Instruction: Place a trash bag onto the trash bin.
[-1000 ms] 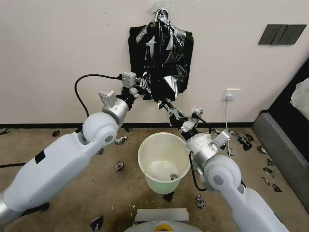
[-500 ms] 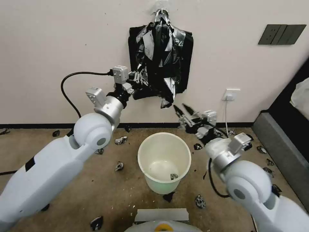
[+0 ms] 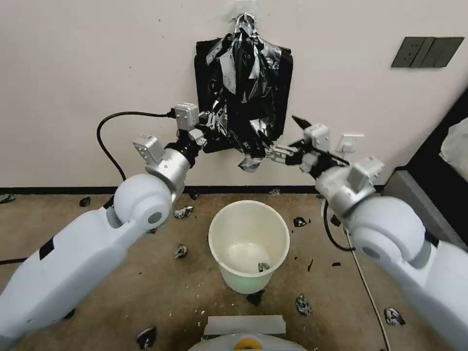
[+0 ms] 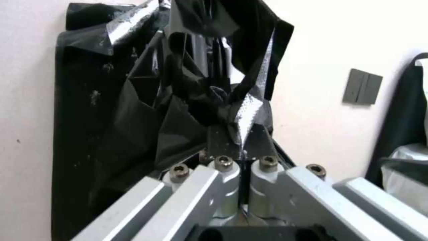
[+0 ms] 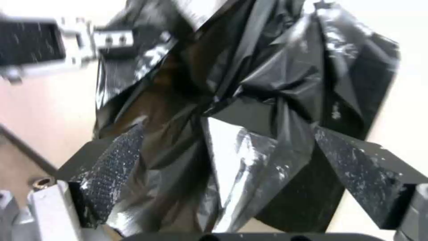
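The crinkly black trash bag point(image 3: 243, 83) hangs from a wall hook point(image 3: 245, 19) above the cream-white trash bin point(image 3: 234, 224), which stands open on the floor below. My left gripper point(image 3: 214, 123) is shut on a fold at the bag's left side; in the left wrist view the fingers point(image 4: 238, 142) pinch the plastic point(image 4: 196, 87). My right gripper point(image 3: 262, 148) reaches in from the right at the bag's lower end. It is open, with the bag point(image 5: 267, 87) between its spread fingers point(image 5: 111, 167).
A flat bundle of black bags point(image 3: 283, 97) hangs behind the bag. Black scraps point(image 3: 181, 212) litter the carpet around the bin, and one point(image 3: 263, 266) lies inside it. A socket point(image 3: 350, 143) and a dark bed frame point(image 3: 429, 214) are at the right.
My right arm let go of the bag's bottom tip, swung out right and rose; its open gripper now straddles the bag's lower end from the right. The left gripper kept its hold, shifting slightly.
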`<state>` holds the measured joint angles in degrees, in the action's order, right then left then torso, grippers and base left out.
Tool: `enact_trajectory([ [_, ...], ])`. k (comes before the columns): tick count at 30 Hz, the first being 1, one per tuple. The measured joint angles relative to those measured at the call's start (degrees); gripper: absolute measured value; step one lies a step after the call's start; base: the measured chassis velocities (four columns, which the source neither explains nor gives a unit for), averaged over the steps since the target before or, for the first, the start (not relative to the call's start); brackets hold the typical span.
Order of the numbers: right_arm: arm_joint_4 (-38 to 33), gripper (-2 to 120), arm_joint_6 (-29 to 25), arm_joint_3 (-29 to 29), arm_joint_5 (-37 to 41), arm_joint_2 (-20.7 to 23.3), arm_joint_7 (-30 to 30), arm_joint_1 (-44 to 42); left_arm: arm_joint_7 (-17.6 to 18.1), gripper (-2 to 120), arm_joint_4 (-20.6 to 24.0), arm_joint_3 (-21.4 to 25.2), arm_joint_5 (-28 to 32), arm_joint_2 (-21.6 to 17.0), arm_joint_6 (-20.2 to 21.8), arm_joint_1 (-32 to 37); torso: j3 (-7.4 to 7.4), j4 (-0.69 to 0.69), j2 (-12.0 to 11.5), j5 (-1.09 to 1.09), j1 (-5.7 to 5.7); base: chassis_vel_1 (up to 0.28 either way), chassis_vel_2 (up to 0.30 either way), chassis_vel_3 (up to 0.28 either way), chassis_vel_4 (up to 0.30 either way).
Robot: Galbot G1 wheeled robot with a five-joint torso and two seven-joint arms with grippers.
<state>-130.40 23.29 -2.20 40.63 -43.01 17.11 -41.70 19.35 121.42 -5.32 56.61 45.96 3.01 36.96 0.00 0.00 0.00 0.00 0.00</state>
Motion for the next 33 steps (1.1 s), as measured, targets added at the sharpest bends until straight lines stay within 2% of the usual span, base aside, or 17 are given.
enact_trajectory([
  [5, 3.96, 100, 3.88, -6.48, -3.28, -0.51, 1.44, 7.54, -0.01, 0, 0.03, 0.04, -0.01, 0.02, 0.00, 0.00, 0.00, 0.01, 0.00, -0.01, 0.00, 0.000, 0.000, 0.000, 0.000],
  [8, 5.00, 100, 4.72, -7.57, -4.18, -0.85, 2.17, 8.94, -0.01, 0, 0.10, 0.04, -0.03, 0.02, 0.00, 0.10, 0.00, 0.01, 0.00, -0.01, 0.00, 0.000, 0.000, 0.000, 0.000],
  [15, 8.44, 100, 11.13, -12.45, -10.34, -1.07, 3.50, 14.50, -0.06, 0, 0.81, 0.19, -0.17, 0.05, -0.01, 0.66, 0.00, -0.01, 0.00, 0.00, 0.00, 0.000, 0.000, 0.000, 0.000],
  [20, 10.41, 100, 13.88, -16.11, -15.78, -2.85, 5.16, 19.22, -0.11, 0, 2.11, 2.44, -0.19, -0.56, 0.01, 2.51, 0.00, 0.00, 0.00, -0.02, 0.00, 0.000, 0.000, 0.000, 0.000],
  [24, 11.52, 100, 15.80, -18.17, -20.09, -4.56, 5.50, 22.27, -0.11, 0, 2.93, 4.17, -0.22, -0.91, 0.04, 4.08, 0.00, 0.01, 0.00, -0.02, 0.00, 0.000, 0.000, 0.000, 0.000],
  [30, 11.45, 99, 18.09, -19.12, -22.34, -5.34, 5.69, 23.81, -0.12, 0, 3.73, 4.97, -0.27, -1.33, 0.05, 5.21, 0.00, 0.01, 0.00, -0.01, 0.00, 0.000, 0.000, 0.000, 0.000],
  [31, 11.46, 92, 18.25, -19.10, -22.41, -5.36, 5.98, 23.87, -0.12, 0, 3.92, 5.07, -0.28, -1.49, 0.05, 5.36, 0.00, 0.01, 0.00, -0.01, 0.00, 0.000, 0.000, 0.000, 0.000],
  [33, 11.51, 90, 18.28, -19.03, -22.43, -5.36, 6.22, 23.88, -0.12, 0, 3.98, 5.11, -0.29, -1.60, 0.05, 5.43, 0.00, 0.01, 0.00, -0.01, 0.00, 0.000, 0.000, 0.000, 0.000],
])
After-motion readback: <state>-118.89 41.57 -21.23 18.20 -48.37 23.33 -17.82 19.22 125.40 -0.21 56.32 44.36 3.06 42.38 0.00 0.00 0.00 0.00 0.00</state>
